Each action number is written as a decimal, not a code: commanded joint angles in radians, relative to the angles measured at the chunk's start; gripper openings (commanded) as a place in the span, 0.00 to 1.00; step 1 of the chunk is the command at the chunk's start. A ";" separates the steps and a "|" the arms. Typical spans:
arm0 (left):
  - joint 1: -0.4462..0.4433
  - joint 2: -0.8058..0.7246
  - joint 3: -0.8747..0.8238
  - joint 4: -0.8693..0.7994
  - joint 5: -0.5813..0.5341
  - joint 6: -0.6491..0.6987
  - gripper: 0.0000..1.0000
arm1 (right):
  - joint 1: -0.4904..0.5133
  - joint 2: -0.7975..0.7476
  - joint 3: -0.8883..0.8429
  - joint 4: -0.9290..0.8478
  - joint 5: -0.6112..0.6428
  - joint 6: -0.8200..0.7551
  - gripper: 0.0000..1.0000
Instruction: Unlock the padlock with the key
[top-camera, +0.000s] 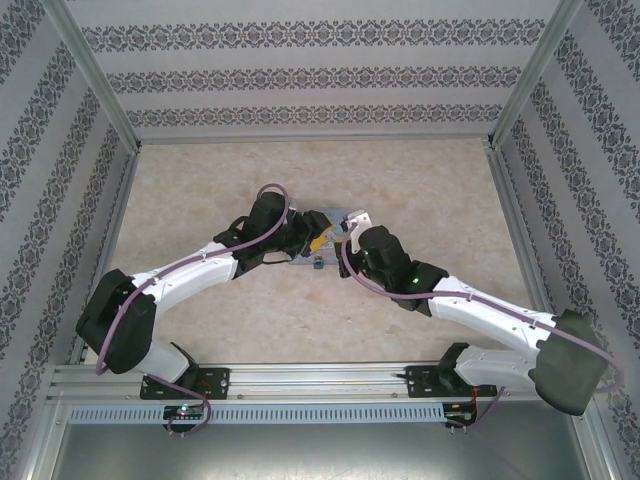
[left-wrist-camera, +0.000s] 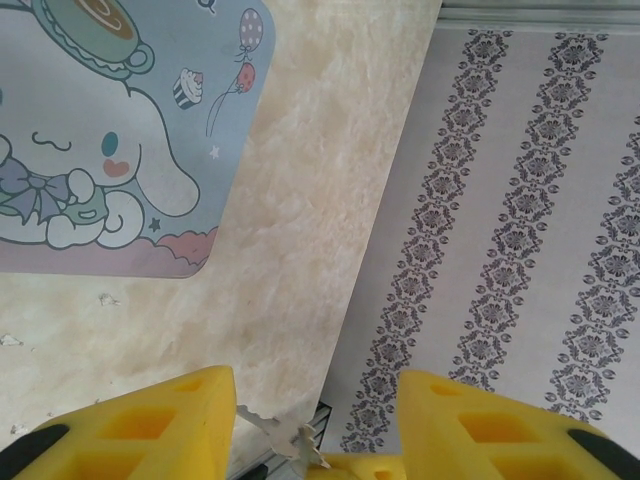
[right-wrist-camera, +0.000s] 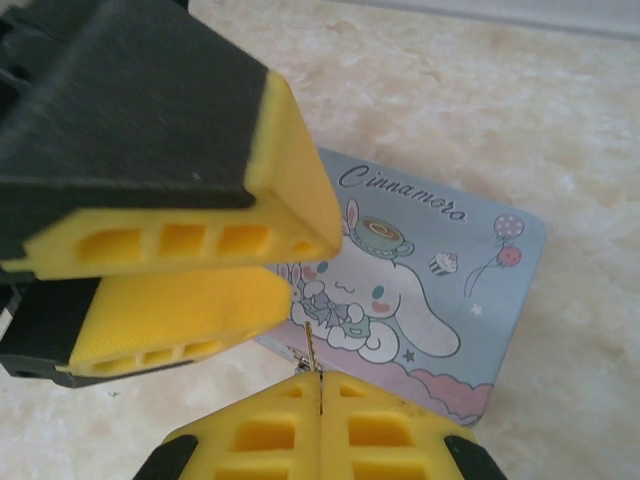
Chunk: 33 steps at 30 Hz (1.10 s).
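Right wrist view: my right claw (right-wrist-camera: 320, 385) is clamped shut on the key (right-wrist-camera: 311, 345), its shank pointing to 12 o'clock. My left claw (right-wrist-camera: 290, 268) stands part open at 10 o'clock, gripping nothing I can confirm. Top view: the padlock (top-camera: 316, 264) hangs above the 6 o'clock edge of the tin (right-wrist-camera: 470, 300), between both claws.

Padlock (top-camera: 316, 264) a tiny unreadable speck, cartoon tin (left-wrist-camera: 120, 130) cropped at the left and top edges
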 joint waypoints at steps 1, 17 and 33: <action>-0.001 0.024 0.001 -0.006 0.007 -0.032 0.44 | 0.012 0.006 0.032 -0.006 0.054 -0.041 0.00; -0.008 0.053 0.013 0.031 0.001 -0.050 0.37 | 0.033 0.050 0.051 0.015 0.036 -0.028 0.00; -0.018 0.054 -0.017 0.069 -0.010 -0.068 0.17 | 0.041 0.075 0.060 0.023 0.033 -0.016 0.00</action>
